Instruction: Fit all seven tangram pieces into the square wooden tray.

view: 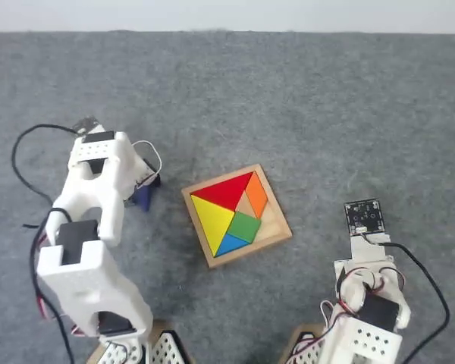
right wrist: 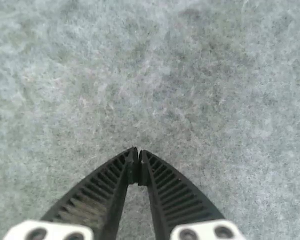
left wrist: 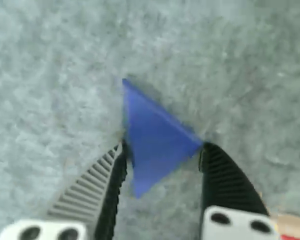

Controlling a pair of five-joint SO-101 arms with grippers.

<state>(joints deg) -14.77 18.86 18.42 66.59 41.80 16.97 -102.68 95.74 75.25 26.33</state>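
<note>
Left arm extended forward, left gripper [left wrist: 163, 148] pointing down with jaws clamped on the blue triangle [left wrist: 154, 135], near the wooden tray [view: 250, 249]. Right arm folded back, right gripper [right wrist: 139, 159] closed and empty

Left jaws mid-grip, right jaws together.

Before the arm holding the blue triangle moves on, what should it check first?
1. Grip: left gripper fingers touch both sides of the blue triangle: ok.
2. Triangle lifted off the mat: cannot tell.
3. Room in the tray: bare wood shows beside the green piece: ok.
4. Right gripper shut, back from the tray: ok.
5. Tray full: not ok, the triangle is outside it.
</note>
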